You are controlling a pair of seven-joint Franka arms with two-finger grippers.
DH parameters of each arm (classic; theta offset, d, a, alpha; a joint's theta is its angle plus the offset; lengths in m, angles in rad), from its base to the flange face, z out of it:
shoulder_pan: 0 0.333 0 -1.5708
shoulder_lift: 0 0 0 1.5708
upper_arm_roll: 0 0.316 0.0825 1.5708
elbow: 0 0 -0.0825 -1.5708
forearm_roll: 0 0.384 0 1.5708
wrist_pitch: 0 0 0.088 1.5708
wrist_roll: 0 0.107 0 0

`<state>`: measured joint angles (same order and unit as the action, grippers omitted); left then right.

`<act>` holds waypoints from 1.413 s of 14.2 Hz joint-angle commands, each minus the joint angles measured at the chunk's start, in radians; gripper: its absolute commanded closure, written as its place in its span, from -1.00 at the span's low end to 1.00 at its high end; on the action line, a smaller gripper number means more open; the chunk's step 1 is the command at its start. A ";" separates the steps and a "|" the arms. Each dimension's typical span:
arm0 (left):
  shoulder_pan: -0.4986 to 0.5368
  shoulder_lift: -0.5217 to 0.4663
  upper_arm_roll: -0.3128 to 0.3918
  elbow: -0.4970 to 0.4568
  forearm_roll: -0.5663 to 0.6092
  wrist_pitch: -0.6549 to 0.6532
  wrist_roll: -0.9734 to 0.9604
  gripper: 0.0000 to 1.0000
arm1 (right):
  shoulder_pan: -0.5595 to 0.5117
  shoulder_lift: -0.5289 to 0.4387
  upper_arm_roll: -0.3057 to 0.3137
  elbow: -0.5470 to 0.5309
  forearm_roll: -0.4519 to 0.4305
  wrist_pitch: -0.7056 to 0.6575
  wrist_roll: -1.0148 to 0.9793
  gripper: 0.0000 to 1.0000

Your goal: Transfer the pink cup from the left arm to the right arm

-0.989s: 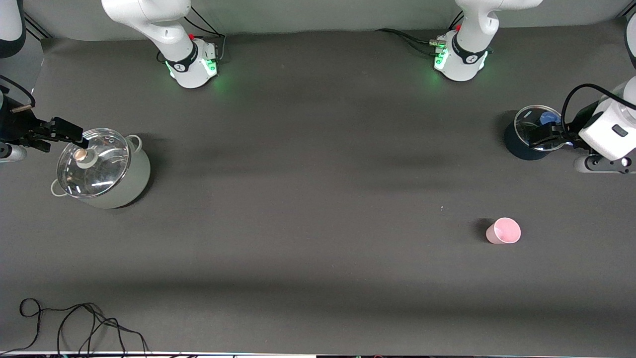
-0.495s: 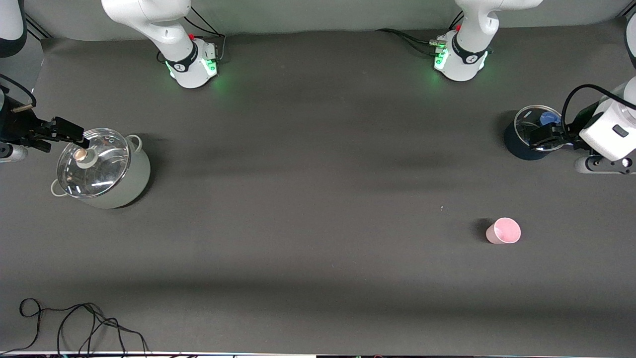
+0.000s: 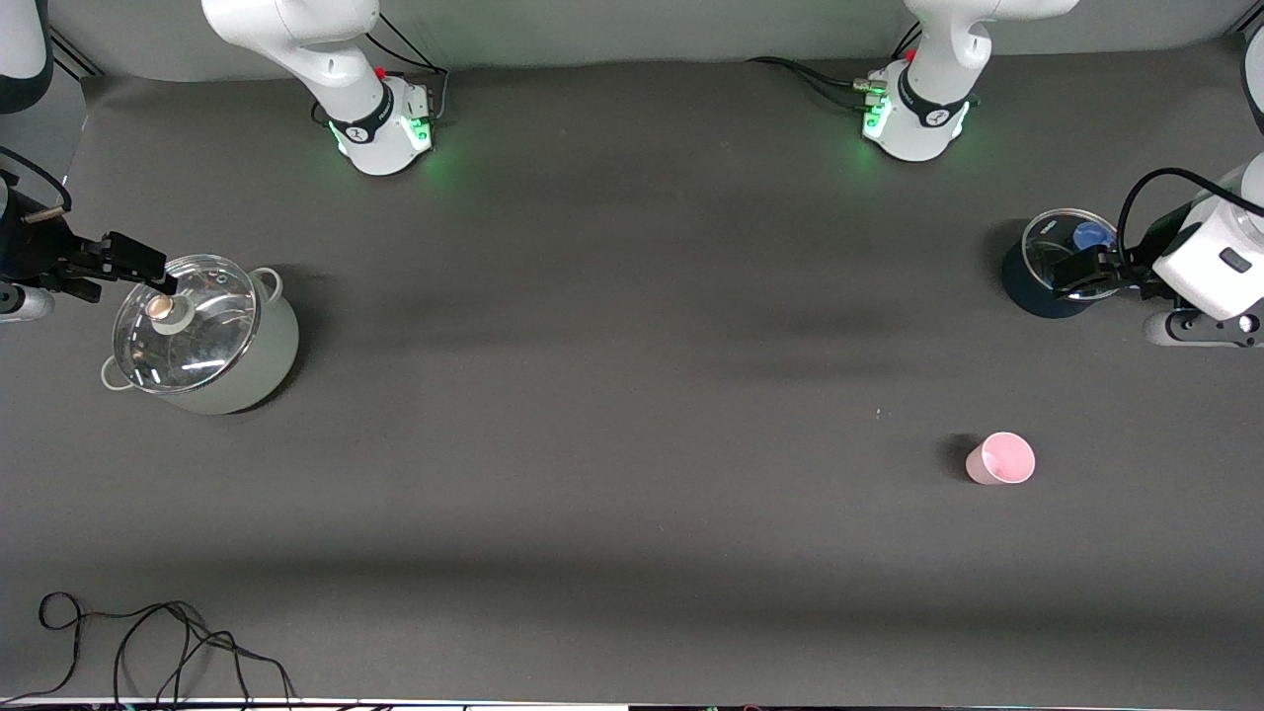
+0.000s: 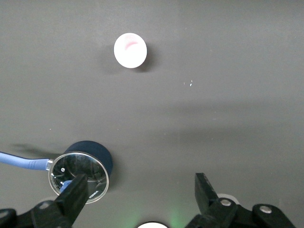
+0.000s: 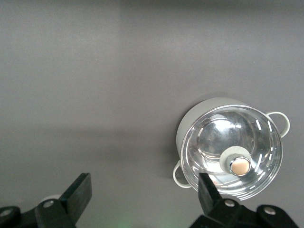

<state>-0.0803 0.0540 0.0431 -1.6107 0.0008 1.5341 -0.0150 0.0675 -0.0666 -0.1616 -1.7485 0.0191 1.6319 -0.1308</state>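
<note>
The pink cup (image 3: 1000, 458) stands upright on the dark table toward the left arm's end, nearer to the front camera than the dark blue pot (image 3: 1027, 288). It also shows in the left wrist view (image 4: 130, 50), apart from the fingers. My left gripper (image 3: 1078, 273) hangs open and empty over the dark blue pot; in its wrist view (image 4: 141, 194) the jaws stand wide apart. My right gripper (image 3: 138, 262) is open and empty over the rim of the pale pot (image 3: 247, 365), its jaws wide apart in its wrist view (image 5: 143, 191).
The dark blue pot (image 4: 97, 154) has a glass lid and a blue handle. The pale pot (image 5: 204, 111) has a glass lid with a knob (image 5: 237, 164). Loose black cables (image 3: 148, 642) lie at the front corner toward the right arm's end.
</note>
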 commanded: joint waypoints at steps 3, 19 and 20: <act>-0.009 0.015 0.003 0.035 0.010 0.017 0.035 -1.00 | 0.005 0.007 -0.004 0.021 0.005 -0.014 0.019 -0.99; 0.338 0.289 0.008 0.172 -0.467 0.104 1.177 -1.00 | 0.005 0.007 -0.004 0.023 0.005 -0.014 0.019 -0.99; 0.373 0.317 0.008 0.169 -0.514 0.101 1.255 -1.00 | 0.005 0.007 -0.004 0.023 0.007 -0.014 0.017 -0.99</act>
<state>0.2311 0.3143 0.0564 -1.4680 -0.4261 1.6440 1.0926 0.0672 -0.0666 -0.1620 -1.7462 0.0191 1.6319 -0.1296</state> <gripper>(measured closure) 0.000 0.004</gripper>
